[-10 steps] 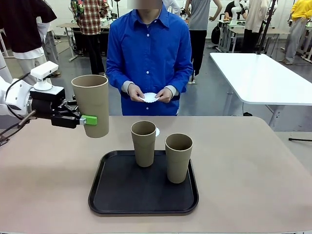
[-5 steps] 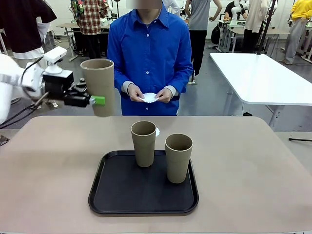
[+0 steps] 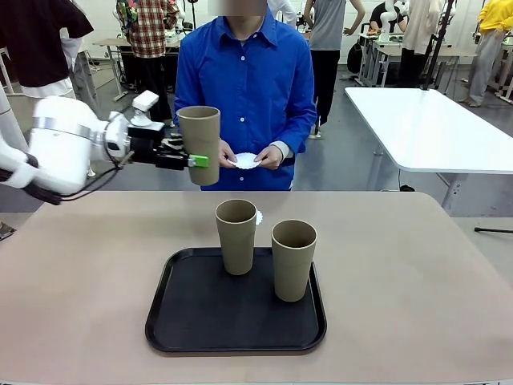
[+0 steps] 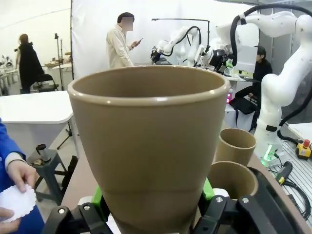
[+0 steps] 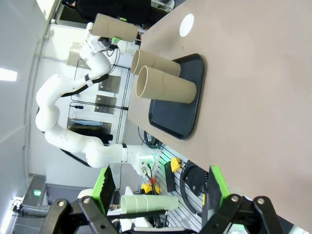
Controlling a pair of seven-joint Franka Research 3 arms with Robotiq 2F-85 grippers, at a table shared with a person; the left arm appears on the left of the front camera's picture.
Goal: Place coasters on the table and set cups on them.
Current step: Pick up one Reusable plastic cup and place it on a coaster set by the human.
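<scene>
My left gripper [image 3: 193, 160] is shut on a khaki cup [image 3: 199, 144], held upright in the air above the table's far edge, just left of the person's hands. In the left wrist view that cup [image 4: 146, 141] stands between the green pads [image 4: 98, 196]. Two more cups [image 3: 236, 235] [image 3: 293, 258] stand on the black tray [image 3: 192, 321]. One white coaster [image 3: 258, 217] lies on the tan table [image 3: 80, 273] behind the left tray cup. The person holds another coaster [image 3: 247, 160] in both hands. My right gripper [image 5: 161, 190] is open, off the table's side.
A white table [image 3: 433, 124] stands at the back right. People stand farther off. In the right wrist view, a pale cup shape [image 5: 148, 203] lies among cables and gear below the table edge.
My left arm has carried the cup slightly down and to the right, away from me, from the table's left side to a spot close to the person's hands.
</scene>
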